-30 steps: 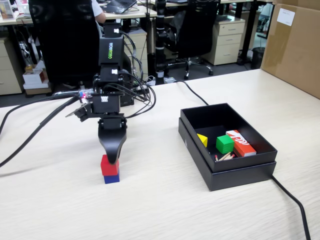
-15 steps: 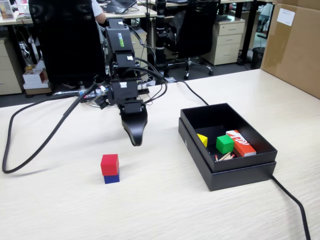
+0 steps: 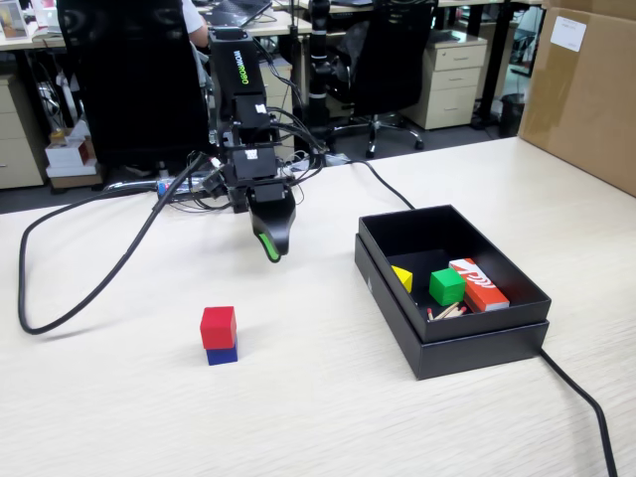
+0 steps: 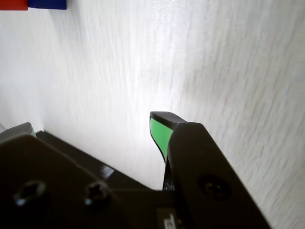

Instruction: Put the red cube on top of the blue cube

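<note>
Stack complete: small matte red cube (image 3: 219, 326) sits on matte blue cube (image 3: 223, 354) while the empty black gripper (image 3: 270, 250), jaws parted, should retreat without brushing it.

An office: behind the pale wood worktop (image 3: 417, 417) stand black mesh swivel chairs (image 3: 383, 60), beige drawer cabinets (image 3: 452, 84) under desks, a laptop (image 3: 237, 10), and a large cardboard box (image 3: 586, 89).
</note>
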You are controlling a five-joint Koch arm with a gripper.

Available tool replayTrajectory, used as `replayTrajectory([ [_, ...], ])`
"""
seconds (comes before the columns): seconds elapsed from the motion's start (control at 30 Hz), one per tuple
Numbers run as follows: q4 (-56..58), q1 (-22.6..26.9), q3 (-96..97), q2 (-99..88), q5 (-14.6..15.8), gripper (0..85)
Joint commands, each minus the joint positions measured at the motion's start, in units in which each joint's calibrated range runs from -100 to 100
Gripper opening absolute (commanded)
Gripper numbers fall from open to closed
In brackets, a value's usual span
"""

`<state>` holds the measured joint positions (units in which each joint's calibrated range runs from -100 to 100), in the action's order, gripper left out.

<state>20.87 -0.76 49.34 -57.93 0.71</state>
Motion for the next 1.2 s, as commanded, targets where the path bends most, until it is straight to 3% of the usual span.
replayTrajectory([
  [0.0,-2.6,-0.1,3.61,-9.71,-0.1,48.4],
  [0.23,-16.94,-0.15,24.64,-23.25,-1.42,47.9],
  [0.4,-31.36,0.34,37.15,-26.35,-1.56,47.7],
  [0.53,-36.2,0.93,43.32,-26.47,-1.56,48.0],
  [1.17,-36.37,0.98,47.85,-29.11,-1.56,48.3],
])
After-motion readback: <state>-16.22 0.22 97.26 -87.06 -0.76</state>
